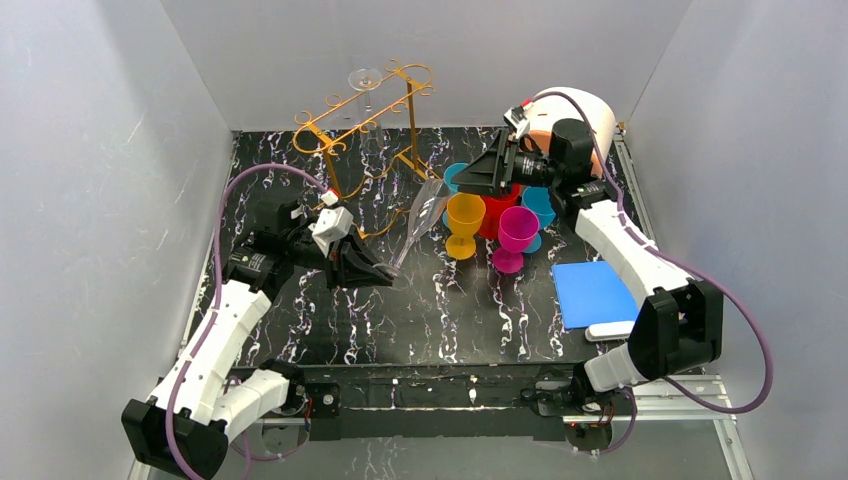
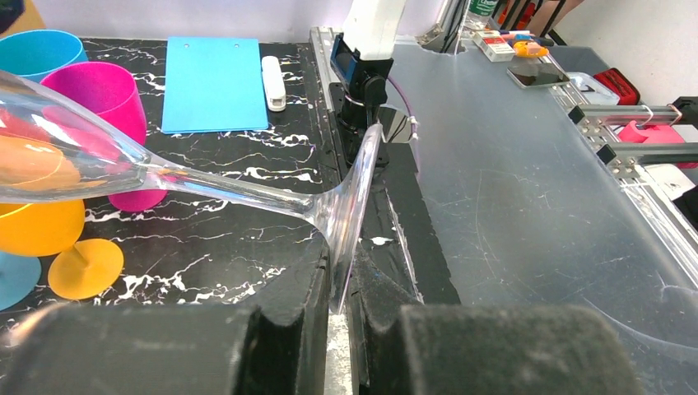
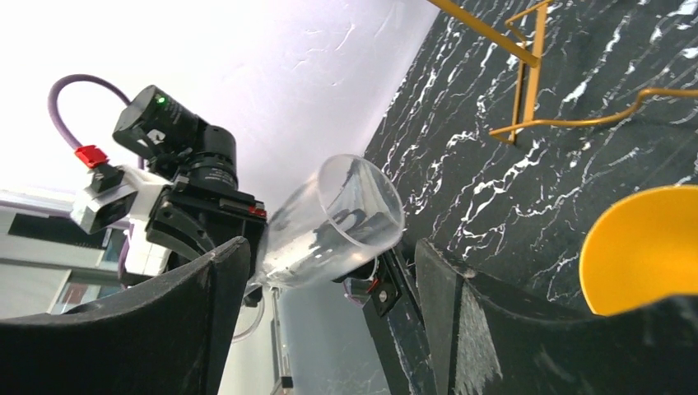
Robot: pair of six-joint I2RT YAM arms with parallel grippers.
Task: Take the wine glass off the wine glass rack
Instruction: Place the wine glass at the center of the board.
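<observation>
— Pincer by pincer, then: what has the left pincer (image 1: 372, 268) got?

— It is closed down narrow on the foot of the wine glass (image 1: 420, 215). In the left wrist view the foot stands edge-on in the slot between the two black fingers (image 2: 165, 354), and the stem runs up and left to the bowl.

— So where is the glass?

— Off the wine glass rack (image 1: 365, 115) and clear of its top rails. It is held tilted above the black marbled table (image 1: 400, 330), with the foot at the pincer and the open rim pointing toward the back right. The rim end is high above the table, well clear of the rack's right foot.

— And the right pincer (image 1: 478, 178)?

— Its jaws stand wide and grip nothing. In the right wrist view the rim of the bowl sits between the two fingers. Whether either finger touches the glass I cannot tell.

— Anything else on the rack?

— A second glass (image 1: 365, 82) hangs there, foot above the rails and stem down between them. The rack stands at the back left of the table.

— What's nearby?

— A yellow goblet (image 1: 465, 220) and a magenta goblet (image 1: 517, 232) stand just right of the tilted bowl, with red and teal cups behind them. A blue board (image 1: 592, 293) lies flat further right.
</observation>
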